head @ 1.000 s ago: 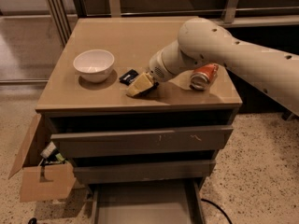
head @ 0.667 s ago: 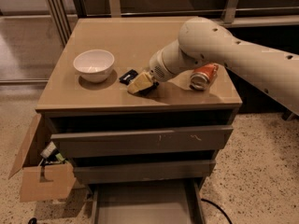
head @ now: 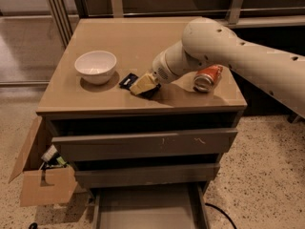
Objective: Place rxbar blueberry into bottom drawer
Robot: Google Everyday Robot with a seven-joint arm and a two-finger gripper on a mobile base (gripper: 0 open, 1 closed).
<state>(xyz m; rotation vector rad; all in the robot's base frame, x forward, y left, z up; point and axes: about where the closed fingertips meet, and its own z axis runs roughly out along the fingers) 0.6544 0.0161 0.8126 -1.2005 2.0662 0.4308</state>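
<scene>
Lower left beside cabinet, cardboard box [head: 45,185]. Left on cabinet top [head: 138,37], white bowl [head: 96,66]. At centre, just right of bowl, rxbar blueberry [head: 127,80] lying flat. Low over its right end, gripper [head: 144,84], grip state impossible to tell. Slanting down from right edge, arm [head: 224,46], bent above orange can [head: 207,78]. Bottom centre, bottom drawer [head: 147,209] pulled open.

Dark rxbar blueberry [head: 127,80] lies flat, partly under the end effector [head: 143,84]; bottom drawer [head: 147,209] stands open.
</scene>
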